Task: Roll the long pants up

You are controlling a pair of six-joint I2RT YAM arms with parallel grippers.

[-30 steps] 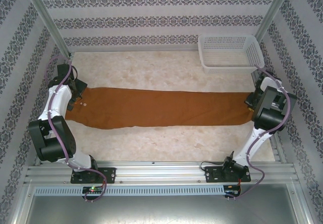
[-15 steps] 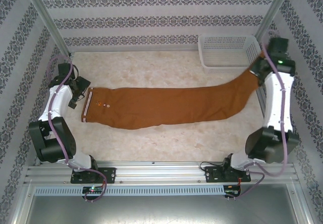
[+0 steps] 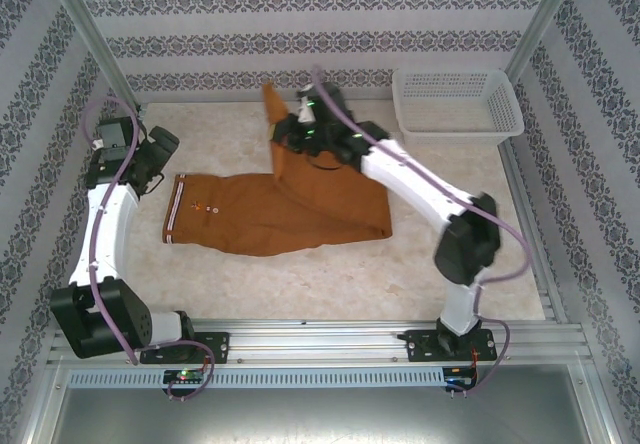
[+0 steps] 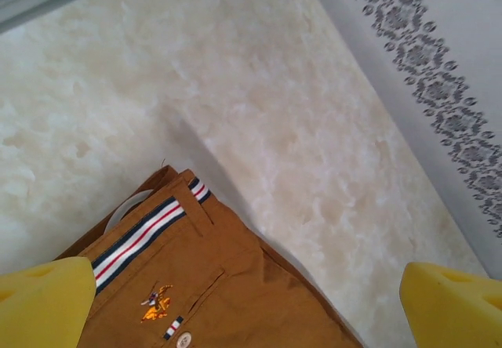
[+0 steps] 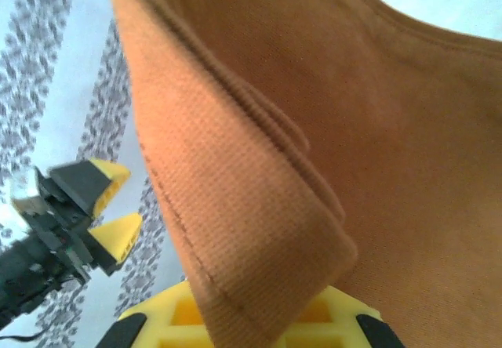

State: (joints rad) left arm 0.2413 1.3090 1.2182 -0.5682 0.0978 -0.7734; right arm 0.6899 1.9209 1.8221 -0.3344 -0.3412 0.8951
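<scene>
The rust-brown long pants [image 3: 255,219] lie on the table with the striped waistband [image 3: 172,209] at the left. Their legs are doubled back toward the waist, the fold at the right near the table's middle. My right gripper [image 3: 298,130] is shut on the leg hems and holds them lifted above the pants at the back centre. In the right wrist view the hem cloth [image 5: 259,207] is pinched in the yellow jaws of the right gripper [image 5: 259,324]. My left gripper [image 3: 152,160] hovers open just left of the waistband [image 4: 141,234], nothing between its fingers [image 4: 47,301].
A white mesh basket [image 3: 455,104] stands at the back right corner. Patterned walls and metal posts close in the table on three sides. The marble tabletop [image 3: 450,264] lies bare to the right of the fold.
My right arm has swung from the right edge to the back centre, carrying the leg hems with it and doubling the legs over. The left gripper has risen and pulled back slightly.
</scene>
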